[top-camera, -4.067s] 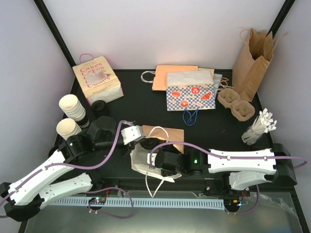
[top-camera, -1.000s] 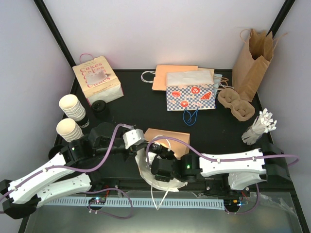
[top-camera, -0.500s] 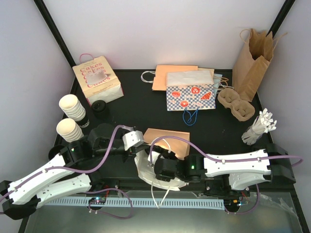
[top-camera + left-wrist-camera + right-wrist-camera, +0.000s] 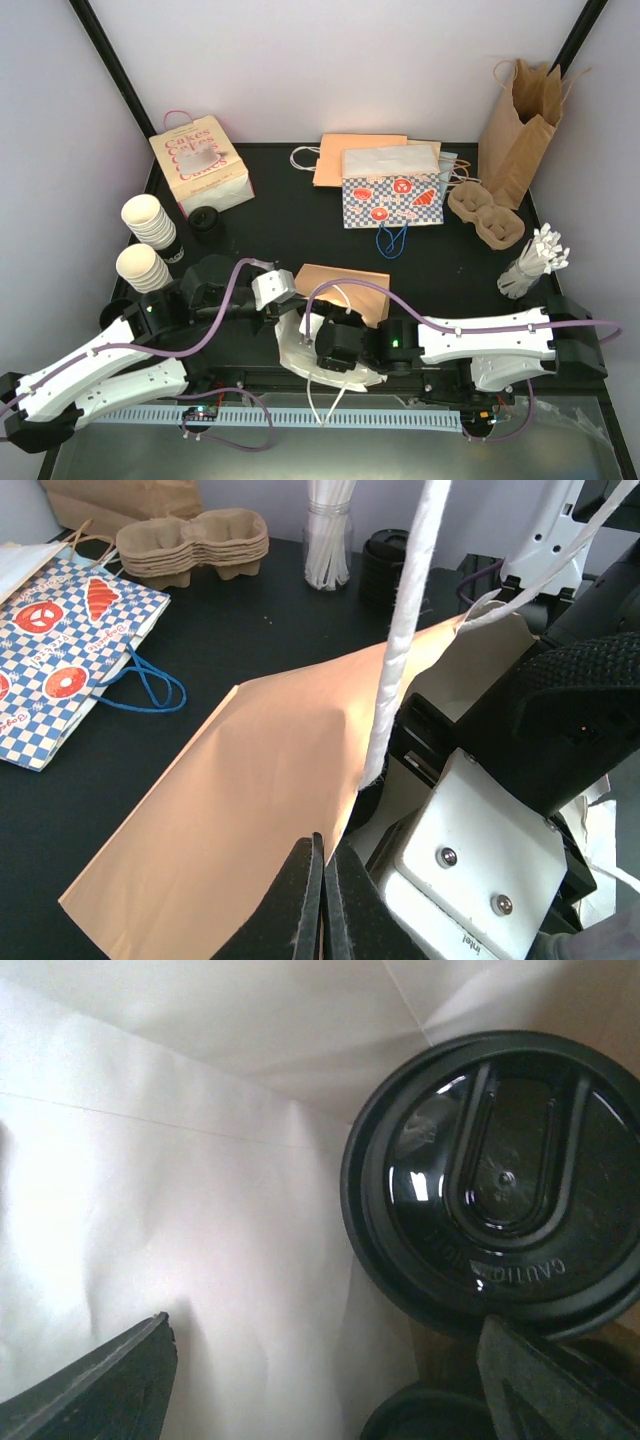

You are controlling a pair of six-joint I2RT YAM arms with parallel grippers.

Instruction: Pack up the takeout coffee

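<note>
The takeout coffee (image 4: 500,1180) stands inside a paper bag, and only its round black lid shows against the bag's white lining (image 4: 180,1190). My right gripper (image 4: 325,1390) is down in the bag, open, with the lid ahead of its right finger (image 4: 550,1385) and nothing between the jaws. A second black rim (image 4: 430,1422) shows just below the lid. From above, the tan bag (image 4: 345,285) lies mid-table with its mouth toward the arms and my right gripper (image 4: 330,352) inside it. My left gripper (image 4: 322,852) is shut on the bag's tan edge (image 4: 250,780), beside a white twisted handle (image 4: 400,650).
Stacked lidless cups (image 4: 148,225) and a cake box (image 4: 200,165) stand at the left, with a loose black lid (image 4: 205,220) between them. A checkered bag (image 4: 392,190), a cup carrier (image 4: 485,215), a brown paper bag (image 4: 520,120) and a straw jar (image 4: 530,265) are at the back and right.
Four seconds ago the bag lay flatter; now its mouth is held up and the right gripper sits deeper inside. Over the last second both arms barely moved.
</note>
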